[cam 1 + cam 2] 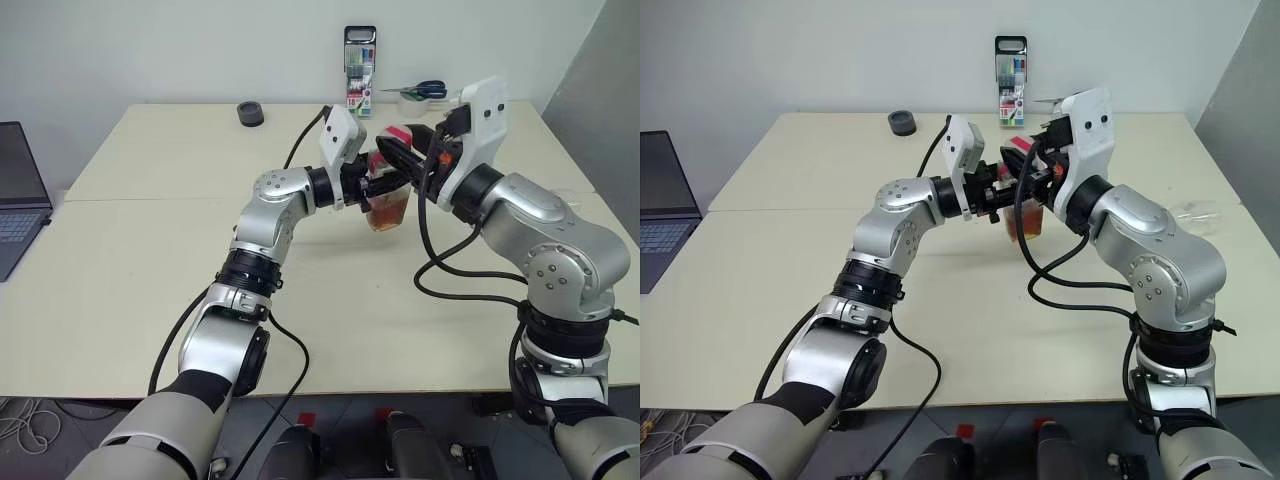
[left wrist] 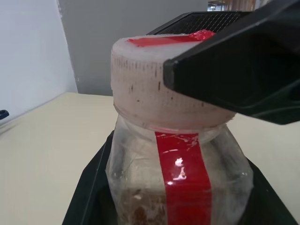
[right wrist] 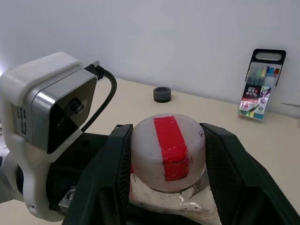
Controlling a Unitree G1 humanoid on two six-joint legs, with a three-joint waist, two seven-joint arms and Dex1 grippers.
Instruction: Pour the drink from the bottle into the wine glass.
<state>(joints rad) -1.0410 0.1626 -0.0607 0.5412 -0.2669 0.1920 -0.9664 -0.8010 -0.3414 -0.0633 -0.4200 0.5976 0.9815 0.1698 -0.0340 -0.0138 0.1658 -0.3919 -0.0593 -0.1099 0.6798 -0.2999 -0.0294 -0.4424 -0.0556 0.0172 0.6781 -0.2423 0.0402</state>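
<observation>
My left gripper [image 1: 374, 190] is shut on the body of the clear bottle [image 1: 388, 208] and holds it upright above the middle of the table. Amber drink [image 1: 1026, 224] fills the bottle's lower part. A red label strip [image 2: 183, 178] runs down its side. My right gripper [image 3: 166, 133] comes in from the right at cap height. Its black fingers [image 3: 112, 168] press on both sides of the white cap [image 3: 166, 154], which has red tape across its top. A clear colourless thing [image 1: 1196, 212] peeks out past my right forearm; I cannot tell whether it is the wine glass.
The beige table [image 1: 150, 300] carries a pack of markers [image 1: 359, 68] standing at the back, scissors [image 1: 425, 90] beside it and a small black round thing [image 1: 250, 113] at the back left. A laptop [image 1: 15, 190] sits at the left edge.
</observation>
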